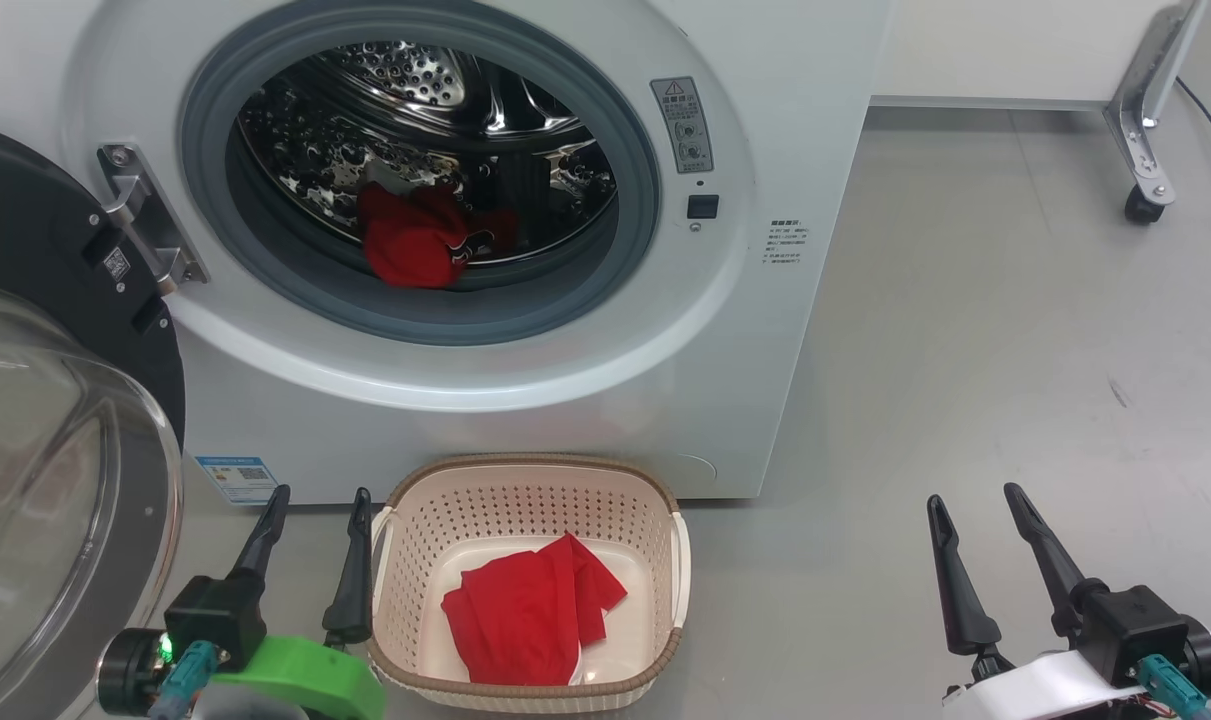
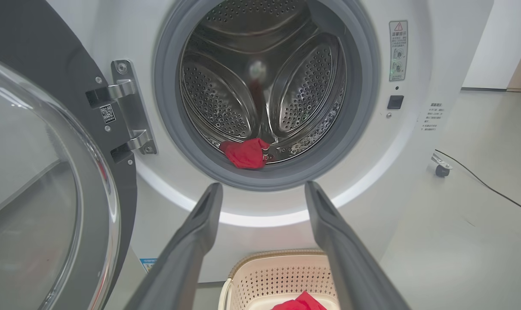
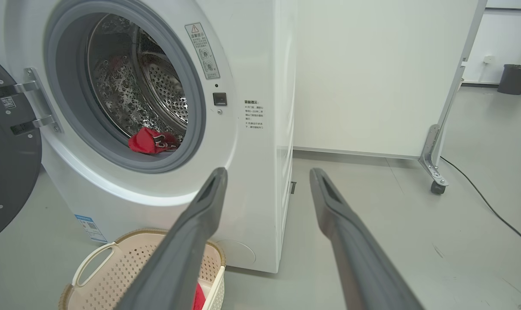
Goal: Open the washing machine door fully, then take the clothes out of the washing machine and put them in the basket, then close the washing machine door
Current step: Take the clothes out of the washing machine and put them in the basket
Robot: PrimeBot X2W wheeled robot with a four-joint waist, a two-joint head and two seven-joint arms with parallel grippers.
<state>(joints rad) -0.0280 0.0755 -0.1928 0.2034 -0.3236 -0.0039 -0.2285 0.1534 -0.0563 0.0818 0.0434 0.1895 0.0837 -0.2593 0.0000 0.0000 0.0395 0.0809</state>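
The white washing machine (image 1: 815, 120) stands with its round door (image 1: 55, 480) swung wide open to the left. One red garment (image 1: 410, 240) lies at the front of the steel drum, also seen in the left wrist view (image 2: 246, 153) and the right wrist view (image 3: 150, 141). Another red garment (image 1: 530, 605) lies in the cream basket (image 1: 405, 530) on the floor before the machine. My left gripper (image 1: 320, 500) is open and empty, just left of the basket. My right gripper (image 1: 973, 497) is open and empty over bare floor at the lower right.
A white panel on a metal bracket with a castor (image 1: 1143, 205) stands at the back right, with a black cable (image 3: 484, 198) trailing over the grey floor. A dark bin (image 3: 514, 77) sits far off.
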